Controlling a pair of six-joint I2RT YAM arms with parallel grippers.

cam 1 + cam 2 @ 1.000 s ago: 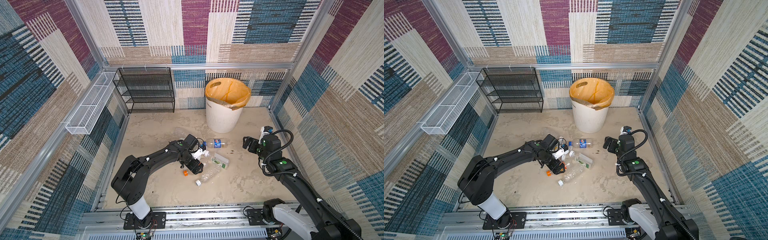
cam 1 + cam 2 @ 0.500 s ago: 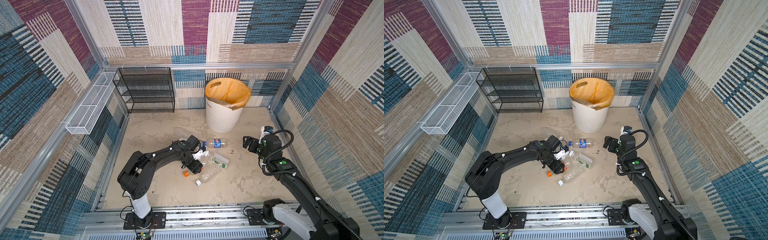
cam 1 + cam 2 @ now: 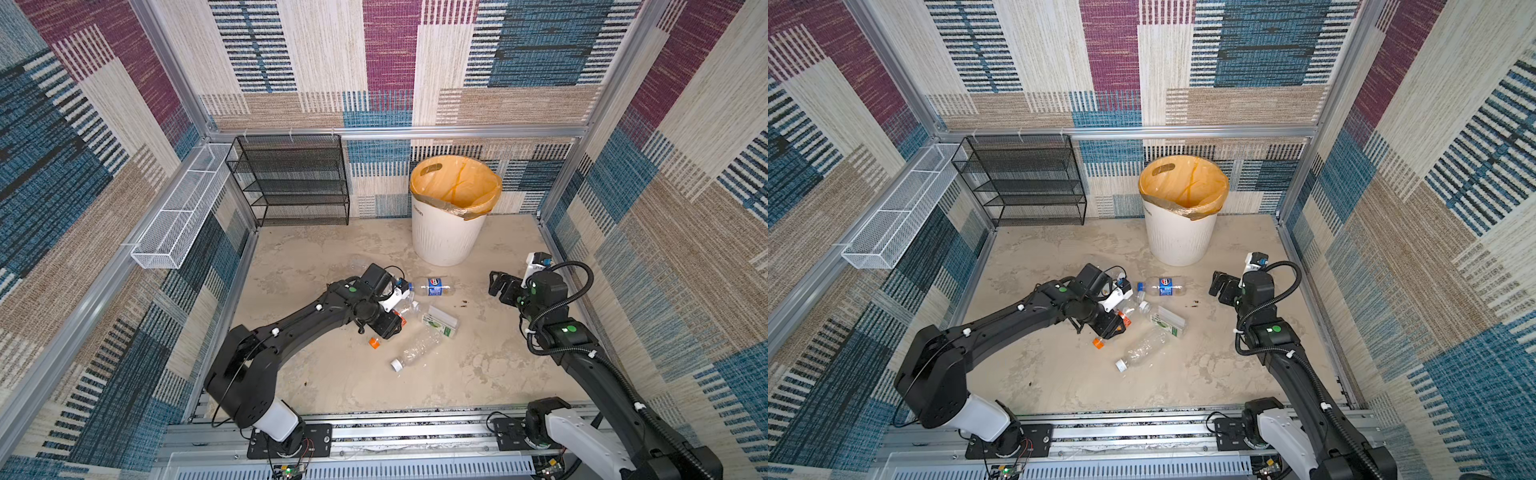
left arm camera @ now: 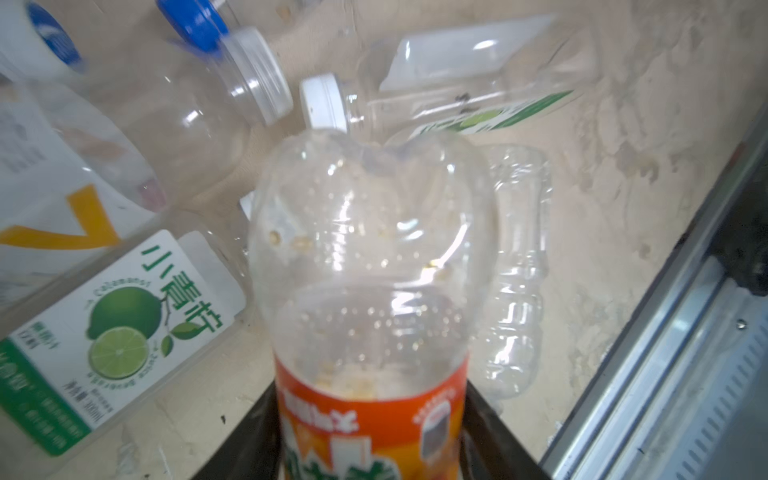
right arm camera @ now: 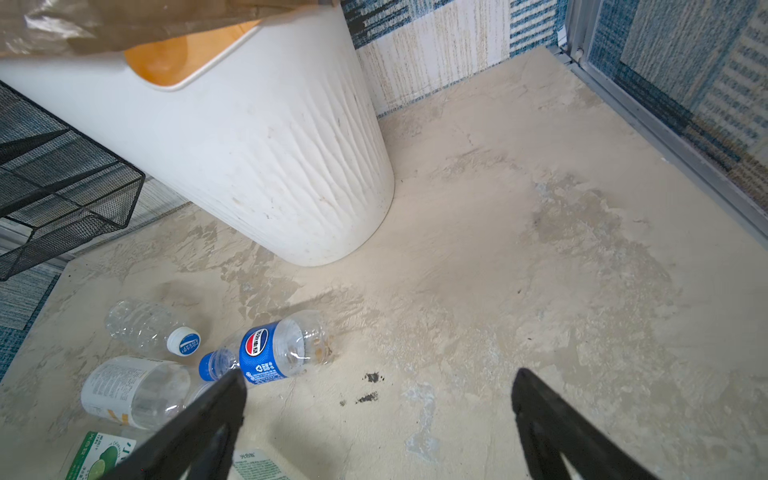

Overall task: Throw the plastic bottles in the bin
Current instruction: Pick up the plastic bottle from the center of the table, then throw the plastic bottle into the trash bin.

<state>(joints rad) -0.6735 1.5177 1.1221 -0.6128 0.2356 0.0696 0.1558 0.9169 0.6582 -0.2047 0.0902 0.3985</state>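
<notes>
Left gripper (image 4: 370,407) closing on orange-label bottle (image 4: 370,257) (in front of the bin (image 3: 440,237)): lift clear of neighbouring bottles (image 4: 124,332), release above the rim.

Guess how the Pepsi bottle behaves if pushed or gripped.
Pepsi bottle lies on its side, so it will probably roll. It looks nearly empty: likely light, may skid away. Its thin clear walls could dent under a squeeze.

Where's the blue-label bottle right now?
In both top views the blue-label bottle lies on the floor just in front of the bin, to the right gripper's left.
</notes>
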